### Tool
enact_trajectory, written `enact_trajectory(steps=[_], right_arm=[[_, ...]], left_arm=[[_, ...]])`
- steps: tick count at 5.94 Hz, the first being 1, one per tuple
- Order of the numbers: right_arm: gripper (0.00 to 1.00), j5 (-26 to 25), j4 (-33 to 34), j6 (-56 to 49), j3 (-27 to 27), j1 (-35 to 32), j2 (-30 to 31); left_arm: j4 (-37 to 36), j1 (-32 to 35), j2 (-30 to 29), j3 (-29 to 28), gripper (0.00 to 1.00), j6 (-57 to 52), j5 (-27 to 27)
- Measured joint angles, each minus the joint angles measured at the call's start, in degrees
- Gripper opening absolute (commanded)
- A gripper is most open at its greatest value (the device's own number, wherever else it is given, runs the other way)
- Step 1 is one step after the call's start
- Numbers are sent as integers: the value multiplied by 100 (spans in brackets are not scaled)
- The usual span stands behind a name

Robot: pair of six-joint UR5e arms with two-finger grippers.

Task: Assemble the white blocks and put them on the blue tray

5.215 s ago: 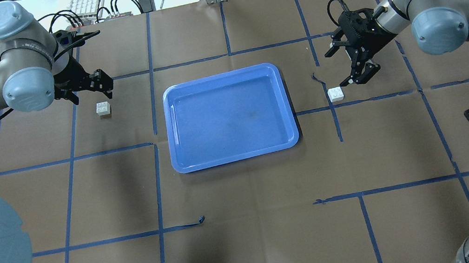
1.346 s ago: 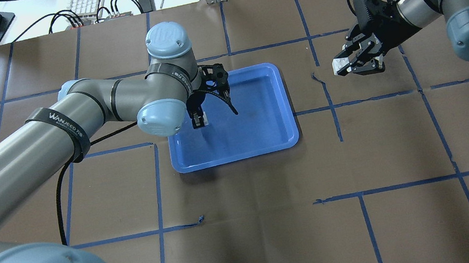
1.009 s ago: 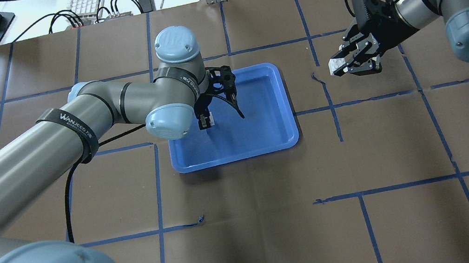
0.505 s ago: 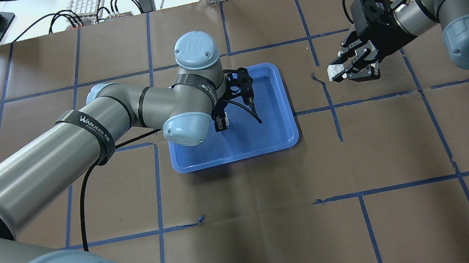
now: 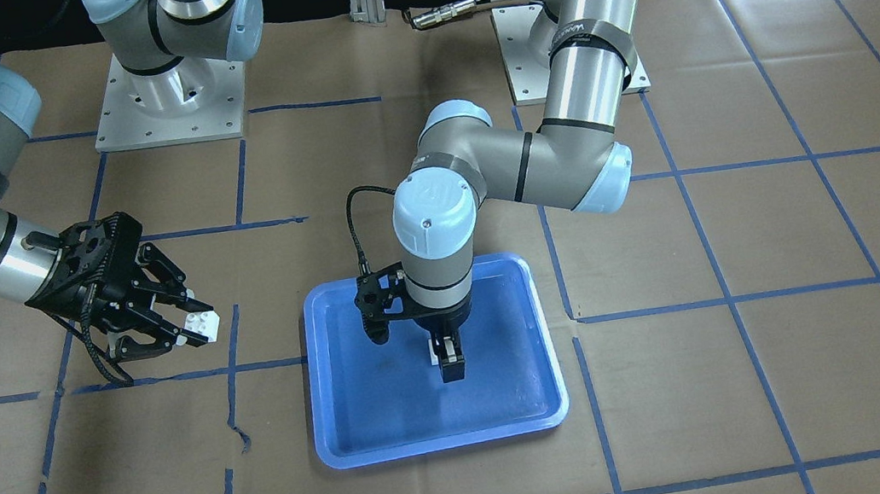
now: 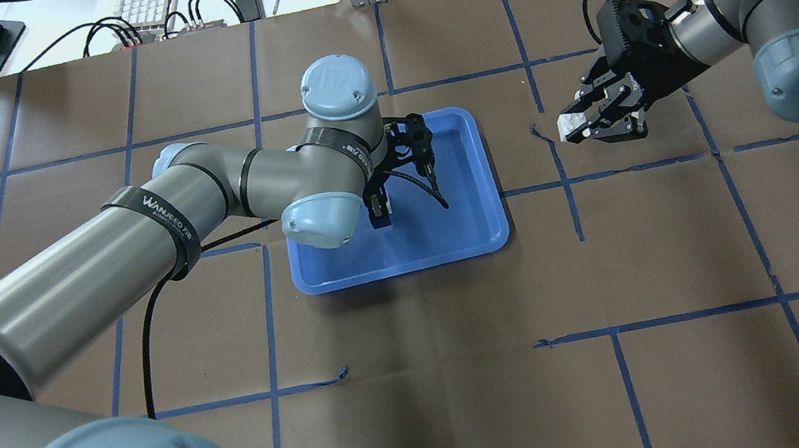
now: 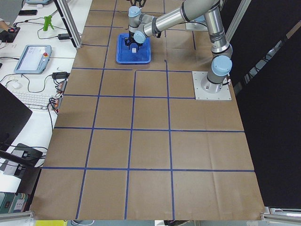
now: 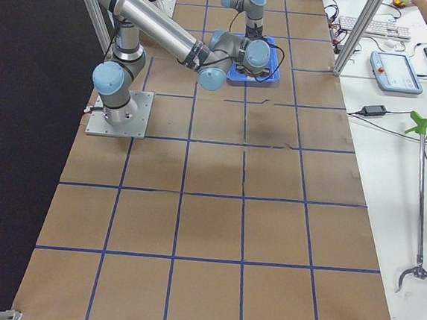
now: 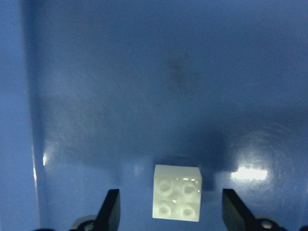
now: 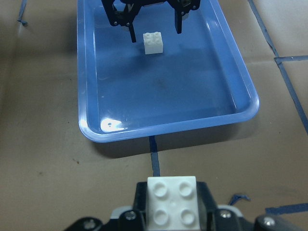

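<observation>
Five seconds back both blocks lay on the brown paper (image 6: pixel 429 411); now my left pincer (image 9: pixel 170 216) hangs over the blue tray (image 6: pixel 407 269) with its fingers spread wide, and the first white block (image 10: pixel 154 42) sits studs-up on the tray floor between them, touching neither. My right pincer (image 6: pixel 581 131) is clamped on the second white block (image 10: pixel 172 202), above the paper well to the tray's side. The strap (image 6: pixel 166 227) on the left arm reads "WANJEED". Only the wrist cameras show the gaps beside the first block; overhead it is just a pale sliver by one finger.
</observation>
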State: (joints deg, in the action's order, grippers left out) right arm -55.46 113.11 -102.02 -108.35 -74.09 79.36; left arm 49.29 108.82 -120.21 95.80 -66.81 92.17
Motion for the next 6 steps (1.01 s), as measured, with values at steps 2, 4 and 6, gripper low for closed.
enact_trajectory(steps=[2, 4, 6], right_arm=[[23, 0, 2, 15, -2, -44, 7], [23, -3, 198, 55, 7, -456, -89], [23, -4, 878, 529, 32, -1127, -458]], left_arm=[[1097, -248, 872, -191, 88, 257, 25], [2526, -587, 1894, -329, 88, 983, 76], [3509, -962, 2662, -349, 98, 2069, 71]])
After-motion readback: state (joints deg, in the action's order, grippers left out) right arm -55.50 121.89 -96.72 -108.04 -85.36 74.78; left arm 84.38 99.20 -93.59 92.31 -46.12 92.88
